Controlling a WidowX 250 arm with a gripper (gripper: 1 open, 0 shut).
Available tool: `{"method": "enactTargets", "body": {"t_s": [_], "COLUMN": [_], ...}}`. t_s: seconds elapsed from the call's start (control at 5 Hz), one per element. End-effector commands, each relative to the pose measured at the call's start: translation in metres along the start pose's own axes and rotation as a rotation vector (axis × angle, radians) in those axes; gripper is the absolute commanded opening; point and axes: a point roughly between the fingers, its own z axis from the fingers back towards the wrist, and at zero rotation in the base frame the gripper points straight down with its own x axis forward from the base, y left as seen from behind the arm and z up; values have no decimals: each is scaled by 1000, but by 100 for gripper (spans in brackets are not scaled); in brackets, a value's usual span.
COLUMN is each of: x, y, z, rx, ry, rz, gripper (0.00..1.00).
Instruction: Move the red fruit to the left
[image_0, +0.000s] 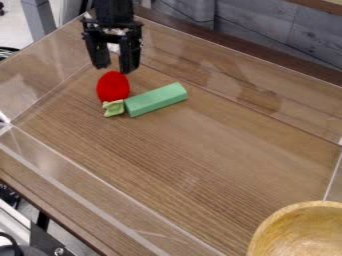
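Where the wood-grain tabletop (201, 150) is fenced by a clear low wall (160, 243), three loose things show — one red fruit (112, 87), one flat green block (156, 99) and one pale wooden bowl (305, 232) cut off at the near right corner. One black gripper (112, 62) hangs over the far left part of the surface, its two fingers spread wide and holding nothing, their tips just above the red fruit. That fruit lies on the table with its leafy cap toward the near side, touching the left end of the green block. Beyond the far wall runs grey planking (287, 25).
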Motion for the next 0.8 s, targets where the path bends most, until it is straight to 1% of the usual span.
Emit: {"method": "enactTargets", "body": {"t_s": [0.0,0.2,0.6], "x": [-4,-10,-2], "y": [-11,-19,-29], "z": [34,43,47], "rx": [45,52,57], "ry": [-65,-55,-101], "rz": [-67,-118,-139], "gripper": [100,100,100]}}
